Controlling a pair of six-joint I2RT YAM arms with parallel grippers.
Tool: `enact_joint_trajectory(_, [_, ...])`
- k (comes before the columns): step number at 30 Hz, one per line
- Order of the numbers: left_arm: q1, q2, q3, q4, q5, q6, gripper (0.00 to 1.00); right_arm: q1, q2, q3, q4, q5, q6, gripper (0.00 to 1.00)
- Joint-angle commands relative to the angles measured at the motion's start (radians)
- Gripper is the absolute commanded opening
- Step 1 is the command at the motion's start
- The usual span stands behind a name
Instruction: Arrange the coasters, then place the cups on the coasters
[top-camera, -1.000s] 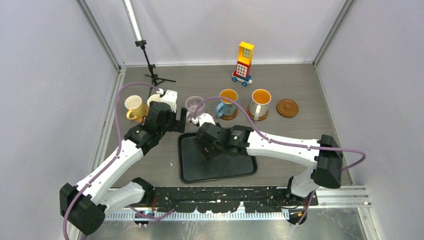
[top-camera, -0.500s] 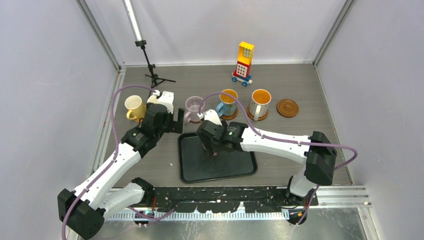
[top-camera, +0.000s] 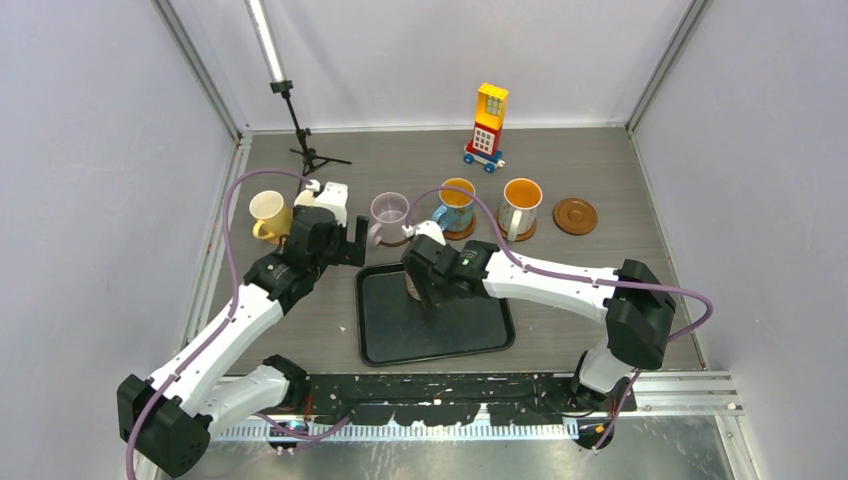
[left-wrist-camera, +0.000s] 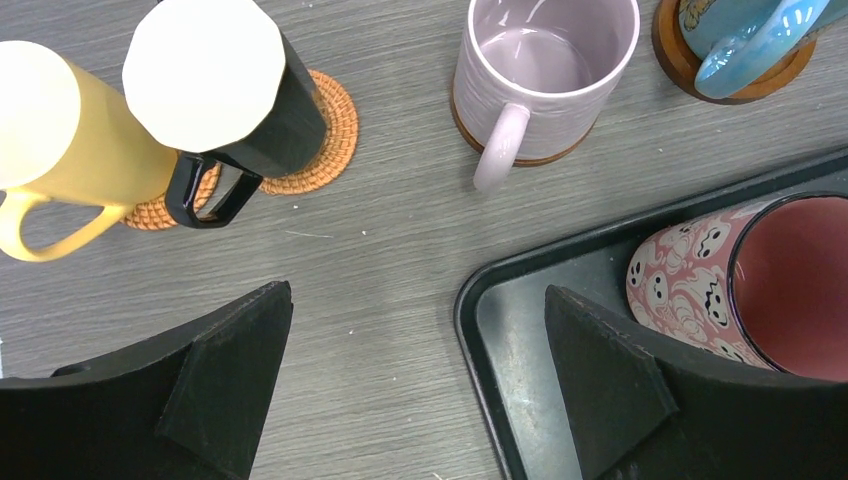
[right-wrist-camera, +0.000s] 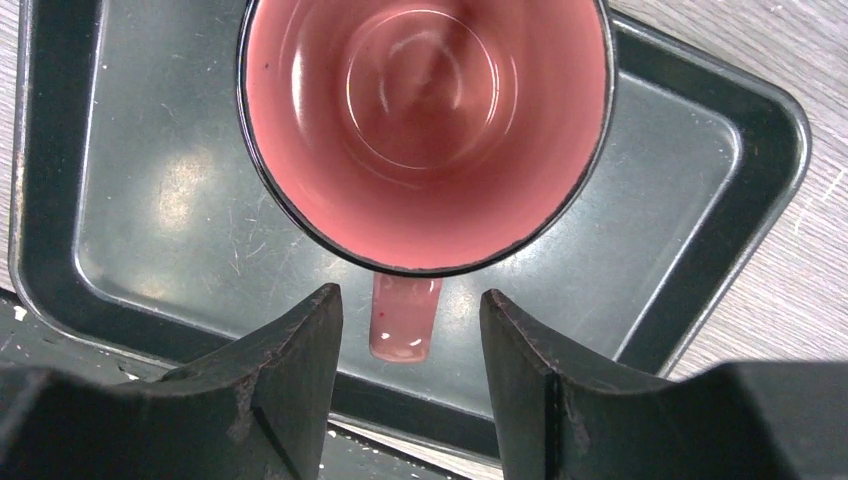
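A pink cup with a ghost print stands upright on the black tray. My right gripper straddles its handle with a gap on each side, jaws open. The left gripper hangs open over bare table beside the tray's left rim. A lilac cup rests on a wooden coaster. A blue cup and a whitish cup also sit on coasters. One coaster lies bare at the right. A cream cup stands on a woven mat.
A black faceted mug sits on an orange woven mat next to the cream cup. A toy block tower and a small tripod stand at the back. Walls close in on left and right.
The right gripper has moved back and right over the tray to the pink cup, and its jaws have narrowed around the handle. The left arm shifted slightly, its jaws unchanged.
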Motion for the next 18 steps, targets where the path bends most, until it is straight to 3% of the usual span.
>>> enact_joint_trajectory(1, [0.006,0.017,0.011,0.031,0.003,-0.026,1.0,-0.014,-0.003,-0.017,0.074,-0.006,0.006,0.57])
enact_joint_trajectory(18, [0.009,0.029,0.001,0.04,0.004,-0.04,1.0,-0.082,0.046,-0.056,0.199,-0.041,-0.035,0.46])
